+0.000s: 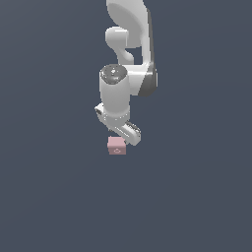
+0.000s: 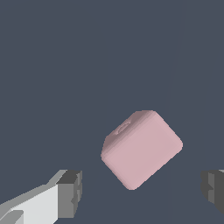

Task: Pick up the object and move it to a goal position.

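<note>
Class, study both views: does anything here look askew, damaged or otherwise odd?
Nothing is damaged. The pink cube sits rotated relative to the open gripper, its corners rather than flat faces toward the fingers. In the exterior view the cube lies just below the gripper.

arm (image 1: 129, 29) cut off at top edge, jaws' outer parts cropped in wrist view

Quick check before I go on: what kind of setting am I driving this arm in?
Most likely a bare simulated test scene, not a real room: a flat, featureless grey-blue ground, one white arm with its open gripper, and a single pink cube.
</note>
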`<action>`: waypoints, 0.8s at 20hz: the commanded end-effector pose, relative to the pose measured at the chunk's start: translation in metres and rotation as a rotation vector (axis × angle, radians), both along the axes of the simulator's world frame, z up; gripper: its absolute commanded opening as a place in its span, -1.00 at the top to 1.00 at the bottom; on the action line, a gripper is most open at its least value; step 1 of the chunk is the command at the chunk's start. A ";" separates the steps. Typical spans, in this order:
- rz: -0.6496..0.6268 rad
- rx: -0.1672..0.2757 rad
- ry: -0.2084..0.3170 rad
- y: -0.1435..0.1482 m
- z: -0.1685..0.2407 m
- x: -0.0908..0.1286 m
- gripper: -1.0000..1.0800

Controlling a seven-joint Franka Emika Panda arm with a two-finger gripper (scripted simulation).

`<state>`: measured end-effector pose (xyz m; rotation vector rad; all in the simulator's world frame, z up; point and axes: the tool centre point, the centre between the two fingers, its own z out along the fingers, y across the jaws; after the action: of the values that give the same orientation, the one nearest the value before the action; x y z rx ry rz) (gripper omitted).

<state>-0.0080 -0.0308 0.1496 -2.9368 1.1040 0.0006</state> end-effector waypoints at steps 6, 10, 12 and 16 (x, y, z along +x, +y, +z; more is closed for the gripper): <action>-0.217 0.002 0.003 -0.002 -0.010 -0.003 -0.92; -0.331 0.002 0.004 -0.004 -0.015 -0.004 -0.92; -0.389 0.002 0.004 -0.005 -0.017 -0.005 -0.92; -0.504 0.001 0.004 -0.006 -0.022 -0.006 -0.92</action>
<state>-0.0138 -0.0363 0.1298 -2.6092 1.7431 0.0061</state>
